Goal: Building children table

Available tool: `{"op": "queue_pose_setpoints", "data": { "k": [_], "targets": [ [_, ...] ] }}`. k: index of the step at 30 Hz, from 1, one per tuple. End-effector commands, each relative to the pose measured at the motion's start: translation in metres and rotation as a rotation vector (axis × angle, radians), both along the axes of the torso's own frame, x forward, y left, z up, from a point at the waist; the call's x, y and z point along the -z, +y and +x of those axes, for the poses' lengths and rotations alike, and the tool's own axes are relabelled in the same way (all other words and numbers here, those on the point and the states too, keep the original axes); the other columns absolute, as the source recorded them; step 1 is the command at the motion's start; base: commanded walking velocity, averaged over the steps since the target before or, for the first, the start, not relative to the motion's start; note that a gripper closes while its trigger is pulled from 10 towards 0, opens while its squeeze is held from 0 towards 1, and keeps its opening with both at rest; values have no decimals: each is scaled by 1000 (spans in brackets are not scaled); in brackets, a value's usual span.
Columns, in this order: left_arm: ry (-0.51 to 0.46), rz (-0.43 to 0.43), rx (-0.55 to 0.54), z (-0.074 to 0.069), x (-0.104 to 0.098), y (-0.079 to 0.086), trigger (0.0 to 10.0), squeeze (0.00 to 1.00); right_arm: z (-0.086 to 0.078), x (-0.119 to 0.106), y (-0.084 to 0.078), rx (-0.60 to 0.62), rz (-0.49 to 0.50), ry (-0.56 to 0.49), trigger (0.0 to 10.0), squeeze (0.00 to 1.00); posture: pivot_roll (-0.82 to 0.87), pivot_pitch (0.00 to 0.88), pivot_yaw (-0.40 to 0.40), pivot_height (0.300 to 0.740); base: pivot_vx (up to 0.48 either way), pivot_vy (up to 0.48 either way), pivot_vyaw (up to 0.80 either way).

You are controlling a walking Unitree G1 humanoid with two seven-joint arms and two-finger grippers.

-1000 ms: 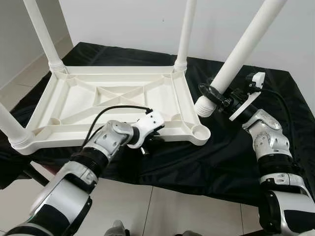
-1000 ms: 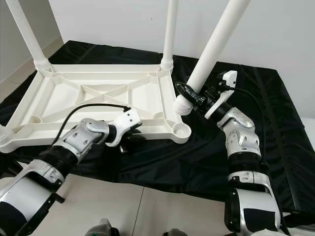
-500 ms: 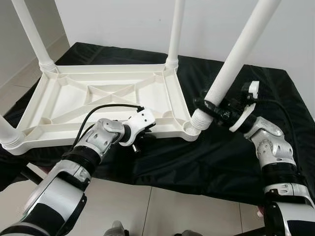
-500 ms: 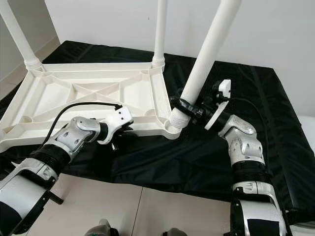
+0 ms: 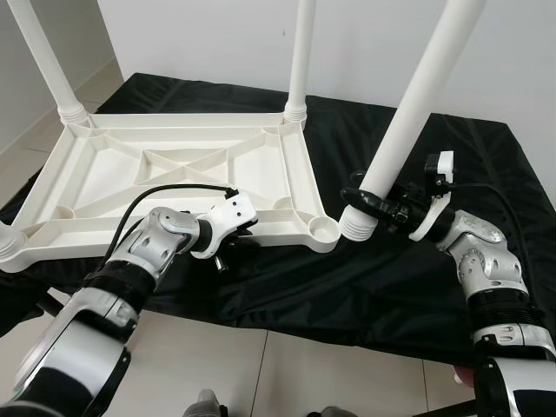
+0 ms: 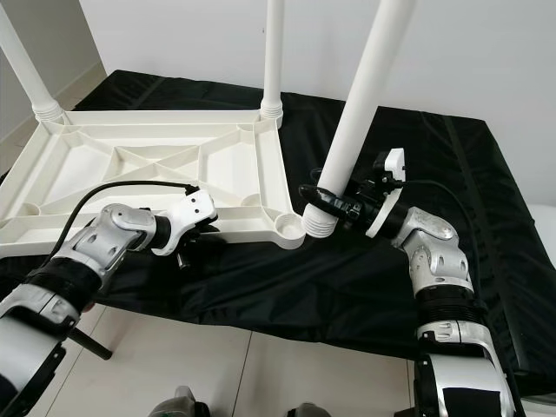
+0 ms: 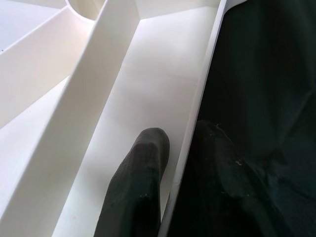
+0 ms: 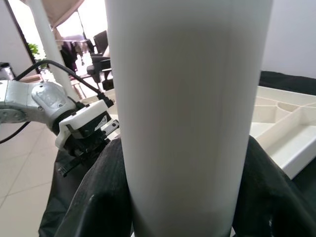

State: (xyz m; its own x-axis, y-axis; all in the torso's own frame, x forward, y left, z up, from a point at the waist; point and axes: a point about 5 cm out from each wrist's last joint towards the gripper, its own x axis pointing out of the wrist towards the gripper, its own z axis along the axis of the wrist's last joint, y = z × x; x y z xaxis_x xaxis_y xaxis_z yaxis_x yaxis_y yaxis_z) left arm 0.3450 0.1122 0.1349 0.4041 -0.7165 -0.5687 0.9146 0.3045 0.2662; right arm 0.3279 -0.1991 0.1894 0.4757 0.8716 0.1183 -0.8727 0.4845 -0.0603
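One leg (image 5: 408,122) is left to fit: your right gripper (image 5: 375,205) is clamped around it near its threaded end, which hangs just beside the empty corner socket (image 5: 323,229) of the upturned tabletop (image 5: 174,174). Bring that end over the socket, make the leg upright before you press, and let the left gripper (image 5: 228,252), pinched on the near rim, steady the top.

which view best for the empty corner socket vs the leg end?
Left eye view: the empty corner socket sits open beside the loose leg's threaded end. Right eye view gives the same. Right wrist view shows the leg close up; left wrist view shows the tabletop rim.
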Motion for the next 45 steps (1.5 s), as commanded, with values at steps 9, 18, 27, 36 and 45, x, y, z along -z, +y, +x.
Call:
{"op": "queue_pose_setpoints", "data": {
  "k": [9, 18, 27, 36, 45],
  "targets": [
    [-58, -25, 66, -5, -14, -17, 10000, 0, -4, 7, 9, -53, -35, -24, 10000, 0, -23, 23, 2, 740, 0, 0, 0],
    [-59, -57, 129, -15, -18, -36, 10000, 0, -10, 16, 16, -43, -34, -35, 10000, 0, -37, 21, 8, 740, 0, 0, 0],
    [-43, -42, 151, -24, -13, -35, 10000, 0, -10, 15, 11, 13, -20, -71, 10000, 0, -41, 26, 15, 740, 0, 0, 0],
    [-37, -25, 167, -33, -11, -29, 10000, 0, -11, 14, 6, 21, -29, -76, 10000, 0, -33, 37, 18, 740, 0, 0, 0],
    [-46, -22, 157, -32, -15, -29, 10000, 0, -18, 25, 9, -26, -51, -34, 10000, 0, -35, 49, 22, 740, 0, 0, 0]
  ]
}}
